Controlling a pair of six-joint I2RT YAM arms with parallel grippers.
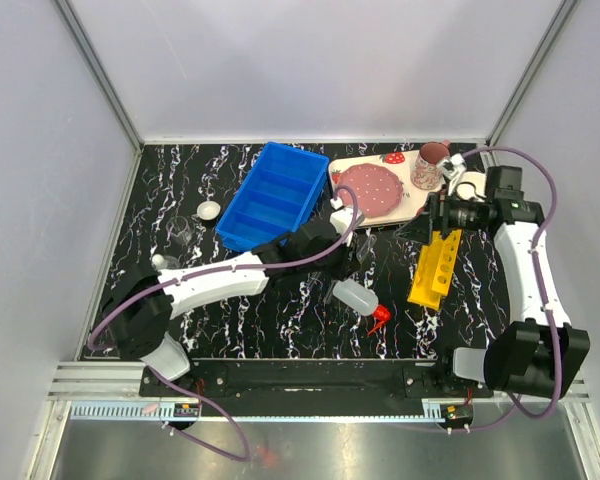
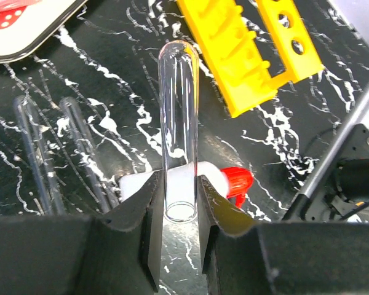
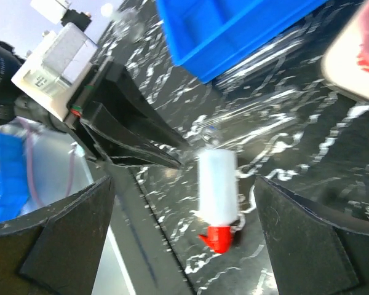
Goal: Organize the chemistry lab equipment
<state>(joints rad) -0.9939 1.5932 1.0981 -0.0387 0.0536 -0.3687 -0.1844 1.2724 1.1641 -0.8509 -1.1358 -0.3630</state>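
**A:** Left end effector (image 2: 180,206)?

**B:** Pinched partway shut on one clear tube (image 2: 179,117), held above the tabletop (image 1: 280,335). The right end effector (image 1: 442,220) gapes wide, empty, beside the yellow rack (image 1: 435,268).

**A:** Progress?

**B:** Early, I'd say. The rack holes look empty, and two more tubes (image 2: 35,153) and the squeeze bottle (image 1: 357,296) lie loose.

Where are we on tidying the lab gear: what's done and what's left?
Nothing looks put away yet: the blue bin looks empty and the yellow rack shows empty holes. In hand: the left claw grips one clear tube; the right claw is open by the rack. Left: two loose tubes, the squeeze bottle, the white dish.
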